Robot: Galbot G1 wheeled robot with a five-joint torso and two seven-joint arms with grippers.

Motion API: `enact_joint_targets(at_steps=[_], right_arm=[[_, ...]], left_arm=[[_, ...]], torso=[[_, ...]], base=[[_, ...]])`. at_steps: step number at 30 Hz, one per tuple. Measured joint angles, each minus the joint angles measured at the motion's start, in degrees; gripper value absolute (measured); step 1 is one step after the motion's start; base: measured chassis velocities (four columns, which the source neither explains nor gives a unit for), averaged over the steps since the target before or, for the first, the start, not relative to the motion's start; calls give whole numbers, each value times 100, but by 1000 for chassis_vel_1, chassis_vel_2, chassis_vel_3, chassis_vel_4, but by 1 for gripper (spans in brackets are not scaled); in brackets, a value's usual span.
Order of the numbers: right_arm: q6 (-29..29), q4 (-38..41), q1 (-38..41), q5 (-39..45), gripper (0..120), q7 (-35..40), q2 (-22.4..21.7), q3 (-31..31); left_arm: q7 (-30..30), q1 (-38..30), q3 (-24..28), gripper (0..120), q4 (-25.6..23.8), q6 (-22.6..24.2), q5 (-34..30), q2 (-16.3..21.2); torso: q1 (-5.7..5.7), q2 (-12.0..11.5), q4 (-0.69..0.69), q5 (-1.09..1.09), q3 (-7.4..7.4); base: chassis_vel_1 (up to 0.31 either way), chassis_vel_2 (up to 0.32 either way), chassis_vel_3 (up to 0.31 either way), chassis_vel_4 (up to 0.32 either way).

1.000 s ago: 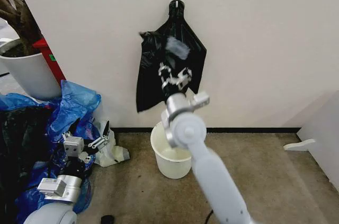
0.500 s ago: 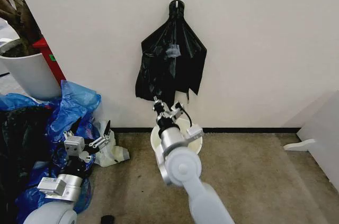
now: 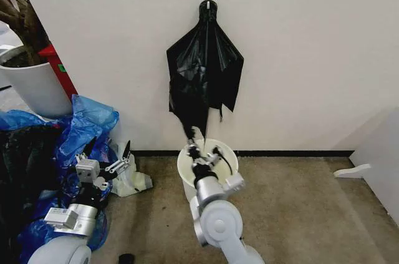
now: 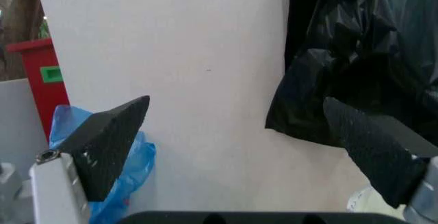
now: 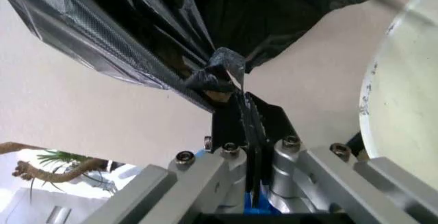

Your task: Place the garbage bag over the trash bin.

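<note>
The garbage bag [image 3: 204, 70], glossy, wrinkled black, hangs from a wall hook directly above the trash bin [image 3: 187, 167], its lowest corner drawn down to the bin's rim. The right tool [image 3: 202, 151] sits at that rim, clamped tight on the corner. To do this well, pull steadily downward so the thin film frees without tearing. Left of the bin, the left tool [image 3: 103, 167] idles, fingers apart

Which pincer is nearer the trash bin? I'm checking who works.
Right. The right pincer, shut on the garbage bag, is at the trash bin rim; the left pincer sits apart by the blue bags.
</note>
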Motion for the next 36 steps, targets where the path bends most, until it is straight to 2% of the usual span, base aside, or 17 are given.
enact_joint_targets(at_steps=[7,13,18,20,21,24,27,33,36], right_arm=[[-32,246,553,71,0,237,-157,49],[-255,309,1197,419,0,368,-531,214],[-811,229,1495,648,0,18,-1157,483],[-877,224,1511,650,0,-36,-1247,504],[-1038,218,1542,648,0,-150,-1505,555],[-1208,265,1605,644,0,-305,-1881,676],[-1257,343,1696,665,0,-325,-2027,747],[-1354,424,1826,684,0,-321,-2167,767],[-1399,356,1740,506,0,-431,-2242,725]], left_arm=[[8,1,19,100,-34,0,32,-29],[16,41,-8,100,-107,0,43,-39],[26,44,-40,100,-115,15,43,-7],[33,38,-42,100,-115,20,43,3],[52,14,-43,100,-121,46,40,31],[76,-73,-12,100,-117,105,37,84],[88,-161,52,100,-75,160,37,123],[33,-772,573,100,10,550,-93,536],[-72,-1500,1064,100,41,952,-540,916]], torso=[[0,-1,1,1,0],[1,-1,0,1,1],[1,-1,0,2,1],[1,-1,0,2,1],[1,-1,0,2,1],[1,-1,-1,2,1],[1,-1,-1,1,1],[1,-1,2,-1,1],[1,-1,-1,1,1]], base=[[0,0,0,0],[0,0,0,0],[0,0,0,0],[0,0,0,0],[0,0,0,0],[0,0,0,0],[0,0,0,0],[0,0,0,0],[0,0,0,0]])
